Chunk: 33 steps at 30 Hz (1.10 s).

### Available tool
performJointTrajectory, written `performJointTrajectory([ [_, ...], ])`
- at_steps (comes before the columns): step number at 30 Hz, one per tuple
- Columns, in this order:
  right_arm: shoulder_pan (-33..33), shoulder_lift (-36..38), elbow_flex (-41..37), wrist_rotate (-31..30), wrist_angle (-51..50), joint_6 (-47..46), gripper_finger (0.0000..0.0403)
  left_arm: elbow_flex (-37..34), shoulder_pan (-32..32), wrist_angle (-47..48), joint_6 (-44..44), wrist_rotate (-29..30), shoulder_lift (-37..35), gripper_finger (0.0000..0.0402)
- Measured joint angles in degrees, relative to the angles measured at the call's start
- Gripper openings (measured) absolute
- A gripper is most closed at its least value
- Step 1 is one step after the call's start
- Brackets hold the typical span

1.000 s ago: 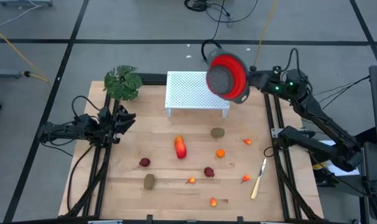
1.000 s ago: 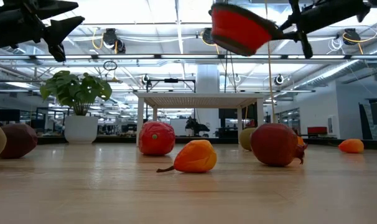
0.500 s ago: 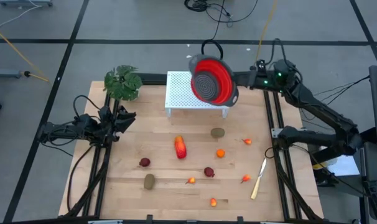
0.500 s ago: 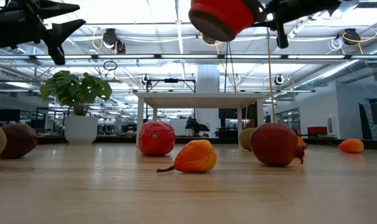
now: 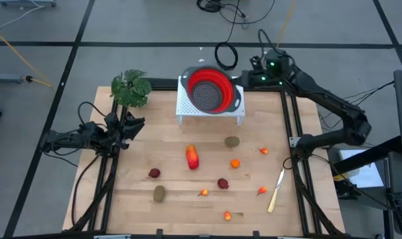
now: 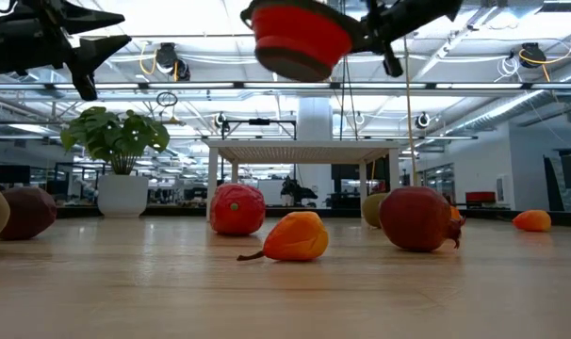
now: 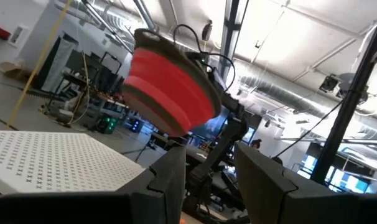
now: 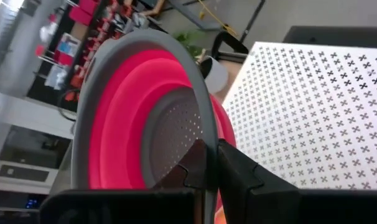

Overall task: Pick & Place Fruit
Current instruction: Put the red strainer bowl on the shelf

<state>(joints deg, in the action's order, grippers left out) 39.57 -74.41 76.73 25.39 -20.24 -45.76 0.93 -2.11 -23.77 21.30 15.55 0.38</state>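
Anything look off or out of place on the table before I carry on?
Nothing spilled or damaged. The fruit lies scattered on the table, untouched. The right gripper is shut on the red colander's rim, holding it tilted in the air above the white perforated stand. The left gripper waits near the plant.

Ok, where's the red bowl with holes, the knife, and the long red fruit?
Red colander (image 5: 209, 91), high view, its holed grey bottom.
Knife (image 5: 273, 199), high view, its pale handle.
Long red-orange fruit (image 5: 192, 157), high view, its middle.

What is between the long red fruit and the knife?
In the high view, a small orange fruit lies between the long red fruit and the knife.
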Motion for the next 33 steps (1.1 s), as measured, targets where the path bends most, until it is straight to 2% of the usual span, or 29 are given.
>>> performJointTrajectory([
  [7,0.1,-8.5,3.3,-0.4,0.0,0.8,0.0011,0.0,0.0,0.0,0.0,0.0,0.0,0.0136],
  [12,0.1,-13.3,6.1,-3.6,0.1,1.9,0.0011,0.0,0.0,0.7,0.0,0.0,0.0,0.0136],
  [20,0.1,-18.0,10.7,-4.5,0.1,2.0,0.001,0.0,0.0,2.6,1.0,1.0,0.0,0.0136],
  [27,-0.5,-19.8,11.0,-4.5,-0.2,2.0,0.001,0.0,0.0,2.5,3.3,1.2,0.0,0.0136],
  [33,-2.4,-19.6,11.1,-6.1,-0.1,3.4,0.001,0.2,0.0,2.7,6.6,7.6,2.7,0.0136],
])
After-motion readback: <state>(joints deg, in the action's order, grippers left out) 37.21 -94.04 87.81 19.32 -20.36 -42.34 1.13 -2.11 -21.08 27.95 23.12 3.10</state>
